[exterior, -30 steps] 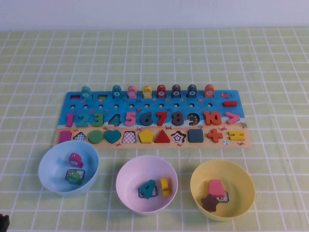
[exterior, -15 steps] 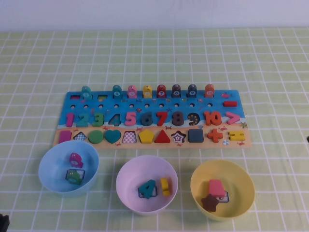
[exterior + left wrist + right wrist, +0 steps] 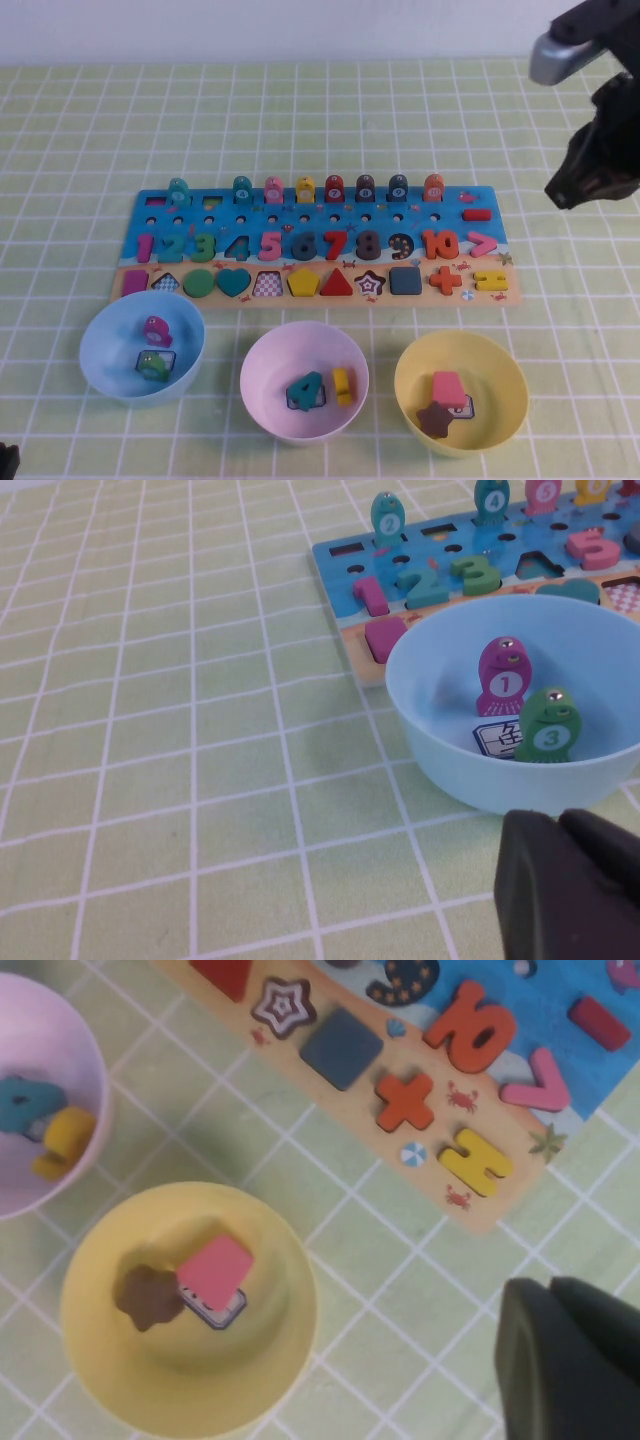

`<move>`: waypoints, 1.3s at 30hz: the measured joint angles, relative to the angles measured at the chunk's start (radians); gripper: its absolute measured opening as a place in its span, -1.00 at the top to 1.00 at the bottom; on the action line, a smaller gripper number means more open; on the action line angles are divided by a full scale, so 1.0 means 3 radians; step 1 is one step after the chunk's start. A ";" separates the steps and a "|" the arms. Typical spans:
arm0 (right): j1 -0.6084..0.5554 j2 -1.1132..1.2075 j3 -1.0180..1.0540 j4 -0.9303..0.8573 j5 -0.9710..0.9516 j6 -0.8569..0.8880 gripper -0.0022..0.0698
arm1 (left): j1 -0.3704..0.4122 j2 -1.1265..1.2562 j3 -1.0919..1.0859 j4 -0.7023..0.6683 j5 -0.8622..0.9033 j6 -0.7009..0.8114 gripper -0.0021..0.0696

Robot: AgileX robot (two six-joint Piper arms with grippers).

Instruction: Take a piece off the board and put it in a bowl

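The orange-red plus piece (image 3: 445, 279) lies in its slot on the tan strip of the board (image 3: 495, 205), between the dark blue square and the yellow equals sign. It also shows in the right wrist view (image 3: 405, 1102). The yellow bowl (image 3: 500, 375) stands in front of it and holds a pink block and a brown star. My right gripper (image 3: 565, 192) hangs in the air to the right of the board, shut and empty, its fingertips (image 3: 553, 1290) together. My left gripper (image 3: 560, 820) is shut and empty, low beside the light blue bowl (image 3: 440, 740).
The pale pink bowl (image 3: 265, 400) holds a teal 4 and a yellow piece. The light blue bowl (image 3: 100, 360) holds two fish pegs. Fish pegs stand along the board's far edge. A green checked cloth covers the table.
My right arm has come into the high view at the upper right, beside the board's right end. Board, bowls and pieces have not moved.
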 joint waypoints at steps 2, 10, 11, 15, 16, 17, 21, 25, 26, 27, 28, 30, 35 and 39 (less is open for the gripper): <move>0.0112 0.0252 -0.0216 -0.0235 0.0108 0.0164 0.99 | 0.0000 0.0000 0.0000 0.0000 0.0000 0.0000 0.95; 0.0393 0.1070 -0.0720 -0.0622 0.0143 0.0311 0.99 | 0.0000 0.0000 0.0000 0.0000 0.0000 0.0000 0.95; 0.0420 0.1152 -0.0737 -0.0653 0.0143 0.0317 0.99 | 0.0000 0.0000 0.0000 0.0000 0.0000 0.0000 0.95; 0.0461 0.1411 -0.0751 -0.0675 0.0143 0.0322 0.98 | 0.0000 0.0000 0.0000 0.0000 0.0000 0.0000 0.95; 0.0467 0.1464 -0.0751 -0.0675 0.0143 0.0301 0.96 | 0.0000 0.0000 0.0000 0.0000 0.0000 0.0000 0.95; 0.0468 0.1511 -0.0753 -0.0675 0.0143 0.0289 0.92 | 0.0000 0.0000 0.0000 0.0000 0.0000 0.0000 0.95; 0.0489 0.1654 -0.0772 -0.0680 0.0136 0.0266 0.54 | 0.0000 0.0000 0.0000 0.0000 0.0000 0.0000 0.95; 0.0493 0.1798 -0.0772 -0.0630 0.0109 0.0365 -0.05 | 0.0000 0.0000 0.0000 0.0000 0.0000 0.0000 0.95; 0.0493 0.1821 -0.0772 -0.0620 0.0082 0.0381 -0.14 | 0.0000 0.0000 0.0000 0.0000 0.0000 0.0000 0.95; 0.0497 0.1840 -0.0772 -0.0616 0.0057 0.0400 -0.18 | 0.0000 0.0000 0.0000 0.0000 0.0000 0.0000 0.95; 0.0507 0.1864 -0.0772 -0.0612 0.0004 0.0441 -0.21 | 0.0000 0.0000 0.0000 0.0000 0.0000 0.0000 0.95; 0.0514 0.1892 -0.0772 -0.0604 -0.0073 0.0497 -0.20 | 0.0000 0.0000 0.0000 0.0000 0.0000 0.0000 0.95; 0.0523 0.1985 -0.0772 -0.0491 -0.0252 0.0551 -0.15 | 0.0000 0.0000 0.0000 0.0000 0.0000 0.0000 0.95; 0.0523 0.2047 -0.0772 -0.0469 -0.0309 0.0564 -0.14 | 0.0000 0.0000 0.0000 0.0000 0.0000 0.0000 0.95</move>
